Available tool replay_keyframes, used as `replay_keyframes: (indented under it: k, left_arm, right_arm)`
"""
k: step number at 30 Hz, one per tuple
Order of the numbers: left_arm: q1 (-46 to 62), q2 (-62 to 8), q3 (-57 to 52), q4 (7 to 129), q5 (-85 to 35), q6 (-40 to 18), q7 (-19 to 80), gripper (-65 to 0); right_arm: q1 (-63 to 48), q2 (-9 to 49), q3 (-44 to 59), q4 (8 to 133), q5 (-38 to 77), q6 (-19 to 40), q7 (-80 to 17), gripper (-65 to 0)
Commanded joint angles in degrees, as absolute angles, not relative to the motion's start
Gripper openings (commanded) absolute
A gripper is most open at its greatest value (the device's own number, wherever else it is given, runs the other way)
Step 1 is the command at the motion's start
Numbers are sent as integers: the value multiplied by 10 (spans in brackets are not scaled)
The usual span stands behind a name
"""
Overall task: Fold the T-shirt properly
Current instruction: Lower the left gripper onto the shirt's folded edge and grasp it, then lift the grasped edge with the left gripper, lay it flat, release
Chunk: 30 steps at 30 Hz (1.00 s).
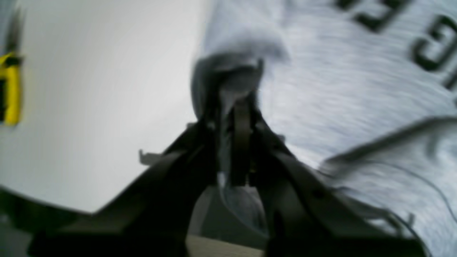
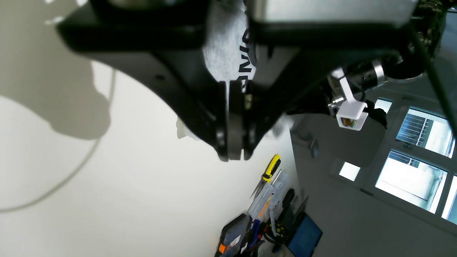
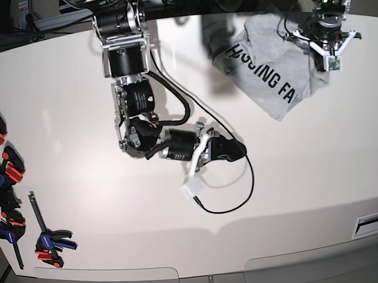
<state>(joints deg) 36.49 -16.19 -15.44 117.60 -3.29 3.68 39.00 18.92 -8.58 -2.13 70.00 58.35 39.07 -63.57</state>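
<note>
Base view shows the grey T-shirt bunched at the far edge of the white table, lettering up, with the left gripper over its right side. Only the left wrist view reveals that gripper's jaws clenched on a pinch of the fabric. The right gripper is raised over mid-table, well apart from the shirt; the right wrist view shows its fingers pressed together, grasping nothing, and yellow-handled pliers beyond.

Black arms, silver joints, black cable
</note>
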Motion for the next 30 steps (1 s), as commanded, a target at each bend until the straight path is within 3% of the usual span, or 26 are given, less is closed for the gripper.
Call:
replay_keyframes:
  k: [1, 9, 13, 21, 30]
  left_arm:
    - [367, -167, -158, 1185, -27, 54, 381, -650]
    - [367, -167, -158, 1185, 53, 77, 379, -650]
    - [367, -175, -158, 1185, 106, 77, 381, -470]
    - [367, -203, -158, 1185, 137, 76, 425, -458]
    - [435, -210, -158, 1279, -44, -63, 432, -458]
  right_arm:
    - [206, -90, -22, 711, 598, 400, -625, -650]
    - [206, -90, -22, 711, 598, 400, -625, -650]
    - [206, -90, -22, 711, 598, 400, -625, -650]
    - [206, -90, -22, 711, 598, 400, -625, -650]
    - [206, -90, -22, 711, 598, 400, -626, -650]
